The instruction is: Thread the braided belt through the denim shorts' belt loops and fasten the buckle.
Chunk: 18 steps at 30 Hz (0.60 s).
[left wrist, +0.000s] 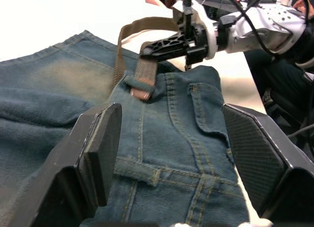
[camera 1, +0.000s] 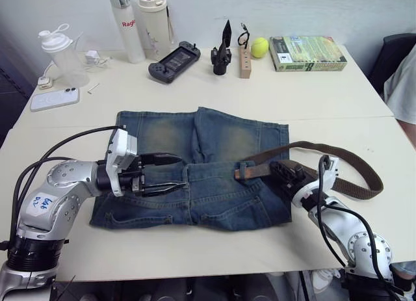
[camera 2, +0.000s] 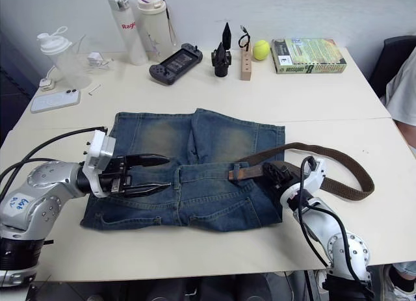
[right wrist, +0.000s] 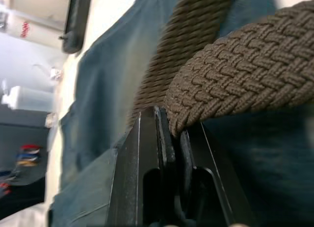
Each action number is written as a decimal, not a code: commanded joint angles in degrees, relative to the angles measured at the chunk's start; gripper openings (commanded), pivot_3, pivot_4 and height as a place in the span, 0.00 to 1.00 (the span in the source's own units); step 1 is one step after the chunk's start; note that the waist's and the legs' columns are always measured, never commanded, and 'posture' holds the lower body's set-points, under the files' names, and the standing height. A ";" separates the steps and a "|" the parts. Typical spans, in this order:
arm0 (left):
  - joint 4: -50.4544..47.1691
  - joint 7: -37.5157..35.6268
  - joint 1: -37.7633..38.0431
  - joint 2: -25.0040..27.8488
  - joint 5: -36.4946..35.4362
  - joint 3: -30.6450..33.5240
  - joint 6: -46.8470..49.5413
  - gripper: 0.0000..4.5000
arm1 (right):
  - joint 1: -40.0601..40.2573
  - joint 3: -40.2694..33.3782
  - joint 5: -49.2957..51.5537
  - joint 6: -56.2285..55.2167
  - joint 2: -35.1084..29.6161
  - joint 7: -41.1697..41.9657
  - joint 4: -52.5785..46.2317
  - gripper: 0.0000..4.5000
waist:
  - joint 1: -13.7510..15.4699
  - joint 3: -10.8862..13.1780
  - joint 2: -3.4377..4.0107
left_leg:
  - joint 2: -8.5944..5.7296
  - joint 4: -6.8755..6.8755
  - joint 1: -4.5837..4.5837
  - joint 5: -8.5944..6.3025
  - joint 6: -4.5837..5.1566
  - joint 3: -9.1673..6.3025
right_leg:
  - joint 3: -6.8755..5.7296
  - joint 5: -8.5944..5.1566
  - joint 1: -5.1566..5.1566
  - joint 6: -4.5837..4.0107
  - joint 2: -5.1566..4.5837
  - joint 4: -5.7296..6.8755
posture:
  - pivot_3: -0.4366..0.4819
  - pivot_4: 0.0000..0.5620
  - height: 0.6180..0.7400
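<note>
Braided belt: the braided belt (camera 1: 338, 159) lay on the right side of the denim shorts (camera 1: 195, 171), looping out over the white table (camera 1: 312, 99) and back, its brown leather end (camera 1: 246, 171) resting on the waistband near the middle.
Denim shorts: spread flat on the table, waistband across the middle of the cloth.
Right gripper: the right gripper (camera 1: 285, 171) sat at the shorts' right edge, fingers closed on the woven belt, as the right wrist view showed.
Left gripper: the left gripper (camera 1: 170, 173) hovered over the left half of the shorts, fingers spread apart, holding nothing.
Table's far edge: two bottles (camera 1: 138, 21), a shaker (camera 1: 62, 51), a phone (camera 1: 54, 99), a game controller (camera 1: 174, 61), a yellow ball (camera 1: 259, 47) and a book (camera 1: 307, 52).
</note>
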 commanded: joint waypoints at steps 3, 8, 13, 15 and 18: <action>0.37 -0.61 -1.00 -0.24 1.02 0.86 -1.38 0.79 | -0.77 0.50 -5.79 -0.33 0.00 3.92 -5.53 0.00 | 0.07 0.00 0.00 | 0.00 0.00 0.00 0.00 0.00 -0.02 | 0.02 0.00 0.01 0.00 -0.02 0.00 | 0.48 0.27 1.00; 0.20 -0.79 -1.53 -0.66 2.36 0.14 -2.43 0.79 | -0.38 4.77 -0.83 3.96 4.41 -2.93 -4.49 0.00 | 0.03 -0.01 -0.01 | 0.00 0.01 0.00 0.00 0.00 -0.04 | 0.05 0.00 0.01 0.00 -0.04 0.02 | 0.48 0.27 1.00; 2.46 -4.33 -3.09 -0.82 8.99 -4.16 -10.26 0.79 | -0.66 6.12 9.14 6.85 8.25 -12.53 0.75 0.00 | -0.06 -0.11 -0.18 | 0.01 0.00 0.04 0.01 -0.01 -0.04 | 0.06 0.00 0.04 0.00 -0.04 0.02 | 0.48 0.27 1.00; 5.09 -5.04 -5.53 -2.41 13.14 -6.80 -15.84 0.79 | -1.52 5.76 12.81 7.21 8.57 -15.67 3.39 0.00 | -0.07 -0.19 -0.31 | 0.03 0.00 0.06 0.01 -0.02 -0.04 | 0.04 0.00 0.05 0.00 0.01 0.01 | 0.48 0.27 1.00; 10.97 -5.23 -10.16 -5.95 20.69 -10.66 -27.42 0.79 | -2.91 4.60 16.93 7.66 7.83 -17.47 6.76 0.00 | -0.06 -0.43 -0.71 | 0.06 0.00 0.09 0.02 -0.03 -0.05 | 0.03 0.00 0.10 -0.01 0.02 0.01 | 0.48 0.27 1.00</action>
